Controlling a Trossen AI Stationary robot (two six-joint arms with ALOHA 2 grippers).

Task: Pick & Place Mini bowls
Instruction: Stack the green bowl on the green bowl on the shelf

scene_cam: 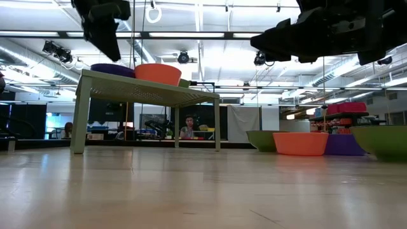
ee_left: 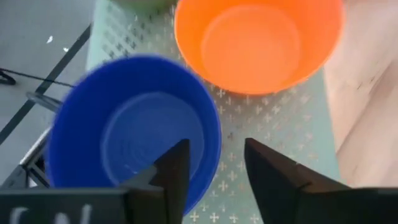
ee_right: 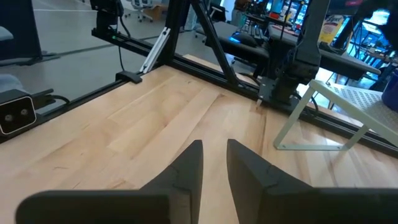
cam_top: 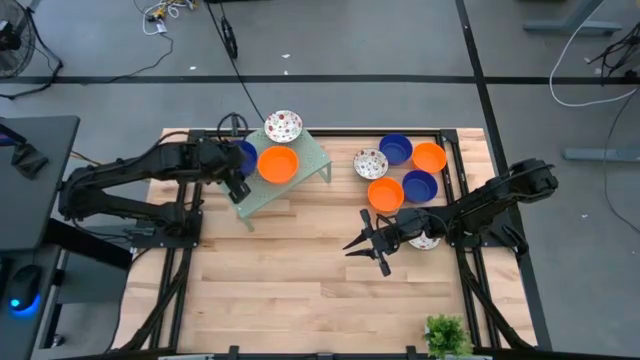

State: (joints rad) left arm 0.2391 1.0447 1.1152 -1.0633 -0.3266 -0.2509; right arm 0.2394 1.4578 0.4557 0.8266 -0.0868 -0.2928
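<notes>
- A wooden table fills the middle of the high view, with a black frame along its edges.
- A pale green perforated rack stands near the table's back edge, on the left arm's side; every place below is given relative to this rack.
- The left gripper hangs over the rack's end nearest the left arm, its two fingers apart and straddling the rim of a blue bowl without clamping it; the bowl sits on the rack top.
- An orange bowl sits on the rack just beside the blue one, toward the middle of the rack top.
- A white speckled bowl sits at the rack's back edge, behind the orange bowl.
- A cluster of bowls lies on the table well apart from the rack, toward the right arm: two blue, two orange and one speckled.
- The right gripper hovers above bare wood, in front of the cluster and well away from the rack, fingers a narrow gap apart and holding nothing.
- Another speckled bowl lies partly hidden under the right arm.
</notes>
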